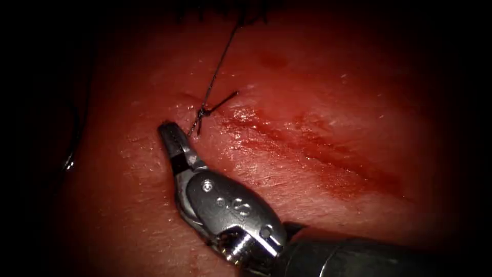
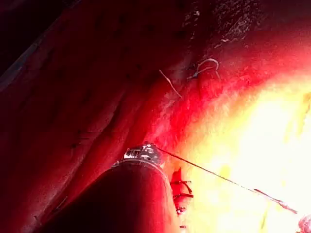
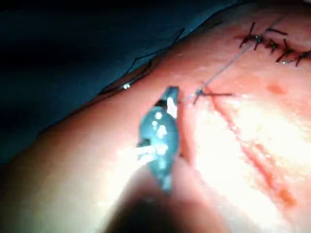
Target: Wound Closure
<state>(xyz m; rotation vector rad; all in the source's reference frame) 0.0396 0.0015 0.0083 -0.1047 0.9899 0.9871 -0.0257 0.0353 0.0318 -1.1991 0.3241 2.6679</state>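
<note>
The right tool point(image 1: 169, 131) comes in from the lower right, jaws shut and holding the thread's tail end, its tip just left of a knot point(image 1: 203, 111) at the upper-left end of the open cut point(image 1: 318, 151) in the tissue point(image 1: 307, 77). A taut thread point(image 1: 221, 59) rises from the knot to the upper edge, and short tails stick out beside it. In the right wrist view the right tool point(image 3: 171, 93) lies close to the knot point(image 3: 199, 93). In the left wrist view a taut thread point(image 2: 218, 175) runs straight from the left tool point(image 2: 144, 152), which appears to hold it.
Finished dark stitches point(image 1: 220, 13) line the wound beyond the knot, also seen as stitches point(image 3: 272, 43) in the right wrist view. A thin dark curve with a bright glint point(image 1: 68, 164) lies at the tissue's left edge; I cannot tell whether it is the needle. Red fluid wets the cut.
</note>
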